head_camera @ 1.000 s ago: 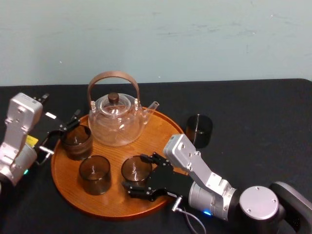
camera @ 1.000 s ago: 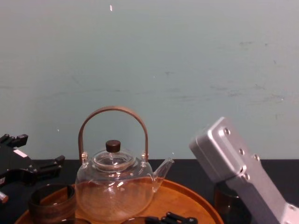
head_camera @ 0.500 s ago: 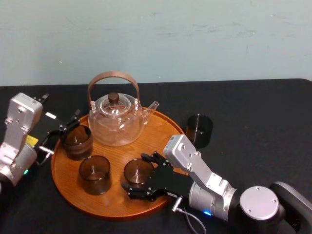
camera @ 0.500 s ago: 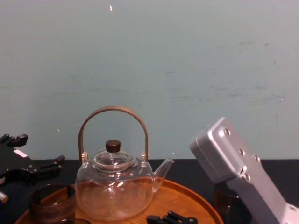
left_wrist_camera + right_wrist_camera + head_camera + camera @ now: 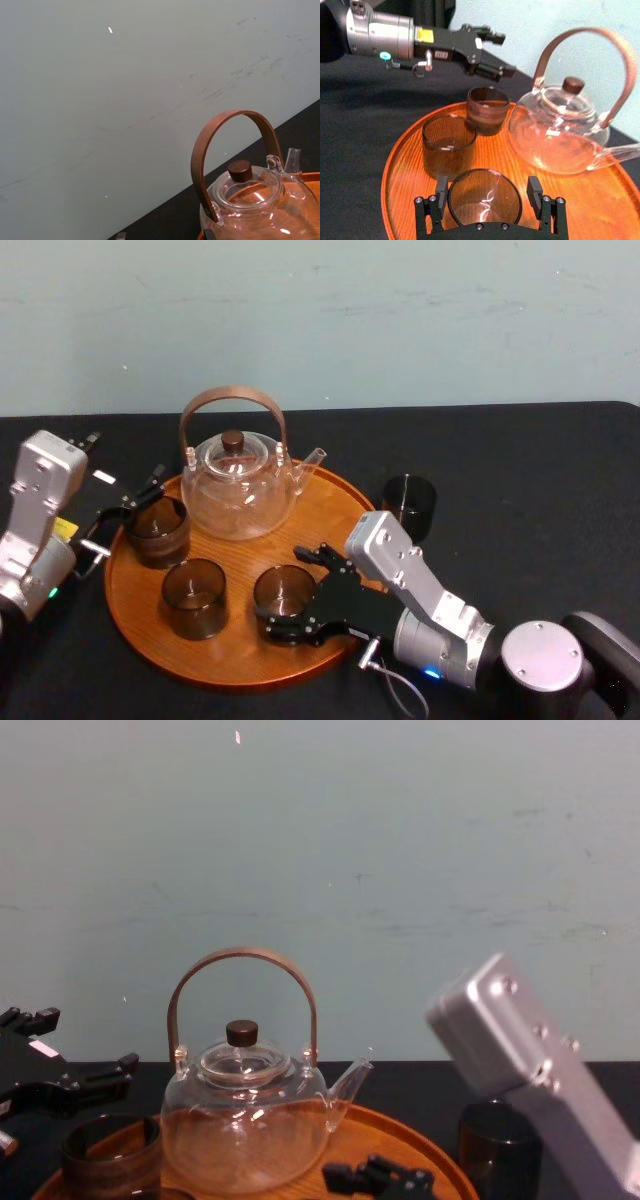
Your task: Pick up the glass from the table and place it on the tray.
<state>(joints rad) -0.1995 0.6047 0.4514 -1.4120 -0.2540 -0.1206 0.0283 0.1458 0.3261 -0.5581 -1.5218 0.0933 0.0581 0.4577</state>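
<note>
On the near part of the tray (image 5: 335, 510), just right of centre, a smoky brown glass (image 5: 284, 592) is seen standing upright on the wood. The right gripper (image 5: 487, 189) is spread around it. In the right wrist view a black finger (image 5: 441, 186) is shown on either side of the glass, each with a thin gap, so the glass appears to be released rather than pinched.

Compared with a second ago, the glass has been shifted slightly toward the near rim, and its place is unchanged from half a second ago. The right arm's silver link has been drawn back toward the right in both the head and chest views. From this it is judged that the set-down is finished and the gripper is being backed away.

Two more brown glasses are found on the tray, one at the left rear (image 5: 157, 530) and one at the near left (image 5: 194, 597), behind them a clear teapot (image 5: 238, 485). The left gripper (image 5: 140, 502), fingers parted, is held over the tray's left edge beside the rear glass, unmoved.

A darker glass (image 5: 408, 505) is left on the black table (image 5: 520, 490), just off the tray's right rim. This is probably the piece to be fetched next.
</note>
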